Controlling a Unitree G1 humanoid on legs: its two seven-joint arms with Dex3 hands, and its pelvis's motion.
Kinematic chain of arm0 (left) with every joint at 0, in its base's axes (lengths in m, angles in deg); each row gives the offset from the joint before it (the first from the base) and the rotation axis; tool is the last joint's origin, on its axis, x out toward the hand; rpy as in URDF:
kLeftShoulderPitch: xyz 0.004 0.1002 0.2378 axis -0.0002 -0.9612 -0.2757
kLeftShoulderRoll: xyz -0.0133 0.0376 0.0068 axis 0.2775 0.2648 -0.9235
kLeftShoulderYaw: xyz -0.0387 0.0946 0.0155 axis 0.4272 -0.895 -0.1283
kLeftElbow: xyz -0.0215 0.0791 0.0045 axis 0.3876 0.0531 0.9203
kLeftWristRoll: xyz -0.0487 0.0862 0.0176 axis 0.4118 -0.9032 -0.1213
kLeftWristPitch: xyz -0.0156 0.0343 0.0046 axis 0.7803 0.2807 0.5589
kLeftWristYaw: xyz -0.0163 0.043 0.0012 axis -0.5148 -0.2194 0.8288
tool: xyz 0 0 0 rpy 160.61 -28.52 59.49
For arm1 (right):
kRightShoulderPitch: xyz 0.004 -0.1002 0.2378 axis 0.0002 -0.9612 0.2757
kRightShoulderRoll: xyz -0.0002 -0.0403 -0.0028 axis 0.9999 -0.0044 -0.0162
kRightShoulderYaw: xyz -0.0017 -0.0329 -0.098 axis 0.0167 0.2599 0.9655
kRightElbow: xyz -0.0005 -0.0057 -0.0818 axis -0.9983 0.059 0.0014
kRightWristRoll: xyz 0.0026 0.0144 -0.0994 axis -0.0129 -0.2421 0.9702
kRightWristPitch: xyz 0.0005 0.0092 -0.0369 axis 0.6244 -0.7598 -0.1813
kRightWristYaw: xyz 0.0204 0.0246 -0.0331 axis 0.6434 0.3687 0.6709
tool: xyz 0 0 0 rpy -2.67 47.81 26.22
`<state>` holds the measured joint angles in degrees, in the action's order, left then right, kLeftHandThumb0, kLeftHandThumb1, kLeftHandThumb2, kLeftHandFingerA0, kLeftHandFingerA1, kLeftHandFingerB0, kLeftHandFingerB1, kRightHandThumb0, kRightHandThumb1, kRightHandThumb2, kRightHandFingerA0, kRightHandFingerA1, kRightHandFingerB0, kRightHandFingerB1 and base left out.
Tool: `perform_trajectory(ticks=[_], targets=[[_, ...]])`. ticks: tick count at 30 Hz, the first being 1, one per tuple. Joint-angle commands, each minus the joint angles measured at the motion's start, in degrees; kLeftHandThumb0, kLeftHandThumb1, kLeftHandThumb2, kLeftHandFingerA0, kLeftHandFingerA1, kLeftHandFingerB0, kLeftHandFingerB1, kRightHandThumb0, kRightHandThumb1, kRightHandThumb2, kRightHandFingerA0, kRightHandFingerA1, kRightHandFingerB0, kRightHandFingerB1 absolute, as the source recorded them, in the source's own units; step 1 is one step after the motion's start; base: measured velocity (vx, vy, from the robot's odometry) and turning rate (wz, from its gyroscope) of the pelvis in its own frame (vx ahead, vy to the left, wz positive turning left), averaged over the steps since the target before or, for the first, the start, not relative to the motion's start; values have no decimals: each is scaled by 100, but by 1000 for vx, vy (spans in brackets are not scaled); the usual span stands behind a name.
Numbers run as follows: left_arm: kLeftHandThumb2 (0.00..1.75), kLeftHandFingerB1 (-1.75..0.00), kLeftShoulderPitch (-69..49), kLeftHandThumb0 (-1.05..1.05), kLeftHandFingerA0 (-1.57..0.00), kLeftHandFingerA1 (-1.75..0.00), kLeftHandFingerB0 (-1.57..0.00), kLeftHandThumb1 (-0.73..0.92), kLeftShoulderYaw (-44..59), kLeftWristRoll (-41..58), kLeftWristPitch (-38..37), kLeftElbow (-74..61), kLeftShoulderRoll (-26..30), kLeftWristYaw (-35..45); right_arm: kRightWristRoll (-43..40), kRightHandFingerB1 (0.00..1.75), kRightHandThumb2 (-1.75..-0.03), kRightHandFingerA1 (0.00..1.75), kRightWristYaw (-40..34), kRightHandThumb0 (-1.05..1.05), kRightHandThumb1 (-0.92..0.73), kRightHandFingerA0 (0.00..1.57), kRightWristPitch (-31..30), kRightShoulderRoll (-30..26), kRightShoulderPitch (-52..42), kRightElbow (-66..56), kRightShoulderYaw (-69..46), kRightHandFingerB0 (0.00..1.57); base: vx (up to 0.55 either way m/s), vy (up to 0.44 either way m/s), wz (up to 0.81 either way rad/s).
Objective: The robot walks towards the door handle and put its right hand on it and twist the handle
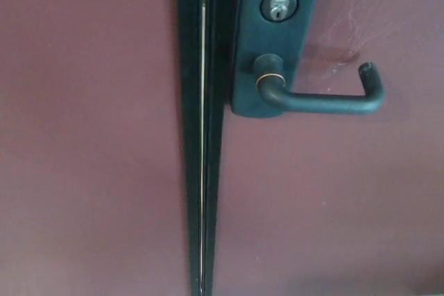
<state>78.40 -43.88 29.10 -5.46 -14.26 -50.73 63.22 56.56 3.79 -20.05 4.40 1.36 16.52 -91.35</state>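
Up close, we face a maroon door (333,199) filling nearly the whole head view. Its dark lever handle (322,100) sits at about two o'clock from the picture's centre, lying level, running rightward from its round hub (268,71) and ending in a short upturned tip (368,73). The hub is mounted on a dark backplate (274,39), and at twelve o'clock from the hub we see a silver keyhole cylinder (279,6). Just beside the backplate, toward nine o'clock, a dark vertical seam (201,171) with a thin bright line runs top to bottom, with a second maroon panel (90,136) beyond it. Neither of our hands shows, so we cannot tell their state; nothing touches the handle.
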Motion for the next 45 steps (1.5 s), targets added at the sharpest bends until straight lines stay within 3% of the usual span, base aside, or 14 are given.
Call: perform_trajectory(ticks=[1, 13, 21, 25, 26, 28, 29, 32, 34, 35, 37, 38, 45], targets=[[59, -68, -56, -32, -74, -53, -62, 60, -14, -84, -47, -8, 8, 19, 65, 41, -58, 45, 41, -32, -61, 66, -117, -44, 13, 13, 36, 57, 0, 0, 0], [58, -67, -79, -32, -74, -52, -63, 60, -67, -158, -93, 9, 22, -23, 55, 41, -58, 45, 21, -31, -61, 66, -70, -54, 87, -20, 72, 57, 0, 0, 0], [58, -67, -74, -32, -75, -53, -63, 60, 23, -112, -83, 10, 20, 7, -1328, 40, -59, 50, 475, -31, -60, 68, 537, 66, 237, -569, -1531, 55, 0, 0, 0], [58, -67, -115, -32, -74, -53, -63, 60, 15, -143, -91, 25, 35, 3, -1539, 40, -58, 50, 702, -30, -59, 66, 1165, 144, -266, -1740, -1840, 55, 0, 0, 0], [58, -67, -123, -31, -74, -54, -63, 60, 24, -136, -103, 26, 37, 24, -1384, 39, -58, 45, 677, -31, -58, 62, 1246, 107, -754, -2890, -1740, 53, 0, 0, 0], [58, -68, -113, -31, -74, -54, -63, 61, 32, -129, -83, 27, 36, 25, -1353, 39, -58, 44, 730, -32, -58, 60, 1154, 61, -1047, -3758, -1729, 52, 0, 0, 0], [58, -68, -125, -31, -75, -56, -63, 61, 21, -144, -88, 26, 37, -7, -1447, 38, -58, 43, 800, -35, -60, 57, 850, 41, -1379, -4982, -1755, 50, 0, 0, 0], [58, -68, -142, -31, -75, -56, -63, 61, 40, -128, -88, 34, 27, -31, -1650, 37, -58, 42, 943, -36, -60, 54, 542, 12, -1657, -6149, -1826, 49, 0, 0, 0], [58, -68, -127, -31, -76, -56, -64, 61, 72, -97, -51, 57, 10, -10, -1971, 57, -58, 66, 1203, -41, -62, 40, 393, -197, -1815, -7153, -1936, 37, 0, 0, 0], [58, -68, -125, -31, -76, -56, -64, 61, 69, -101, -45, 57, 9, -10, -1980, 57, -58, 66, 1228, -41, -62, 40, 376, -236, -1830, -7252, -1948, 37, 0, 0, 0], [58, -68, -127, -31, -76, -56, -64, 61, 67, -109, -21, 78, 4, -15, -2117, 82, -58, 97, 1535, -53, -63, 23, 23, -617, -2019, -8180, -1998, 26, 0, 0, 0], [59, -68, -132, -31, -76, -56, -64, 61, 50, -127, -23, 79, 5, -18, -2240, 86, -56, 104, 1661, -62, -65, 18, -55, -731, -2061, -8433, -2026, 24, 0, 0, 0], [59, -68, -110, -31, -76, -56, -63, 62, -24, -207, -30, 80, 30, -33, -2813, 84, -58, 100, 2023, -83, -64, 13, -736, -1477, -1983, -10117, -2208, 22, 0, 0, 0]])
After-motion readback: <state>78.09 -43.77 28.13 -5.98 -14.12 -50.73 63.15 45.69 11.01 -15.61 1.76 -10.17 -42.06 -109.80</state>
